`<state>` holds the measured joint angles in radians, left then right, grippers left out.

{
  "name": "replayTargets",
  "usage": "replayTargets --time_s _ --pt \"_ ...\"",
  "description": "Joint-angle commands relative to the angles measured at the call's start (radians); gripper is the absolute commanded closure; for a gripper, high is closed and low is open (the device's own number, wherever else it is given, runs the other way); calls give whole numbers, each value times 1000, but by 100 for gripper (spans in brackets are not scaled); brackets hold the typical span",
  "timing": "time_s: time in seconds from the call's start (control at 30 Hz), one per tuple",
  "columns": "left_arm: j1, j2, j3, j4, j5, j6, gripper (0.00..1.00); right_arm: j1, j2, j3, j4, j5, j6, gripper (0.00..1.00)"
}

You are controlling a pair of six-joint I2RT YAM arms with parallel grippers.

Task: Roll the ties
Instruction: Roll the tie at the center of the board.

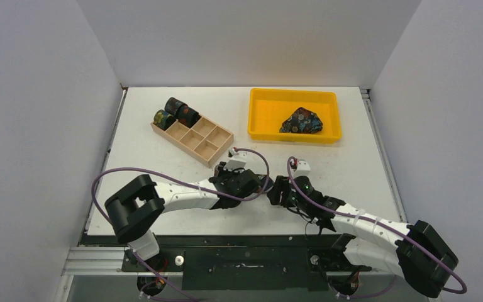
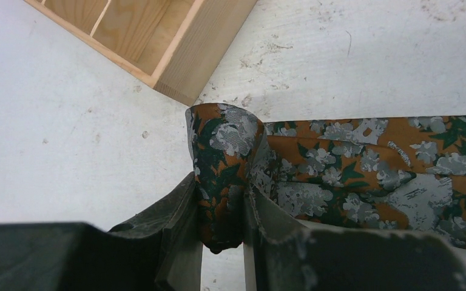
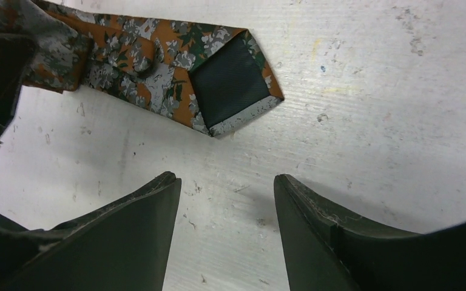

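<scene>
An orange tie [image 2: 370, 163] with grey and green flowers lies flat on the white table. One end of it is wound into a small upright roll [image 2: 224, 139], and my left gripper [image 2: 220, 185] is shut on that roll. The tie's pointed end [image 3: 176, 66], dark lining showing, lies just beyond my right gripper [image 3: 224, 179], which hangs open over bare table with nothing between its fingers. In the top view both grippers, left [image 1: 261, 184] and right [image 1: 277, 189], meet near the table's front middle. Three rolled ties [image 1: 176, 113] sit at the wooden box's far left end. Another tie [image 1: 302, 121] lies crumpled in the yellow tray.
The wooden compartment box [image 1: 195, 135] stands slantwise at the back left, its corner [image 2: 182, 66] close ahead of the left gripper. The yellow tray [image 1: 292, 93] stands at the back right. White walls enclose the table on three sides.
</scene>
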<state>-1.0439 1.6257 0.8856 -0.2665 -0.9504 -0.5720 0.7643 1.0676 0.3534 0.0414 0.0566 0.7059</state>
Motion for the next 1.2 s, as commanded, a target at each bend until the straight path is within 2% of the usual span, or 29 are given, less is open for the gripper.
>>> replayTargets --time_s 0.0,0.33,0.4,0.47,0.57,0.83,0.97,1.17 --pt "-28 88 84 -111 -90 27 100 -8 -98 -22 -15 92 54 41" --pt "-71 270 218 -174 -92 41 100 -10 -334 -56 -147 206 101 39" --pt "-76 285 234 -177 -86 40 89 -12 -352 -54 -166 219 99 39" --pt "-80 291 244 -177 -74 34 71 -12 -364 -55 -179 226 101 39" --pt "-87 287 253 -180 -53 22 50 -13 -379 -57 -187 233 103 39" --pt "-96 179 241 -172 40 -5 12 -13 -384 -37 -205 244 92 39" --pt "-96 117 232 -181 66 -20 2 -14 -391 -24 -216 250 83 38" --pt "-91 21 213 -197 92 -30 4 -14 -392 17 -237 238 50 36"
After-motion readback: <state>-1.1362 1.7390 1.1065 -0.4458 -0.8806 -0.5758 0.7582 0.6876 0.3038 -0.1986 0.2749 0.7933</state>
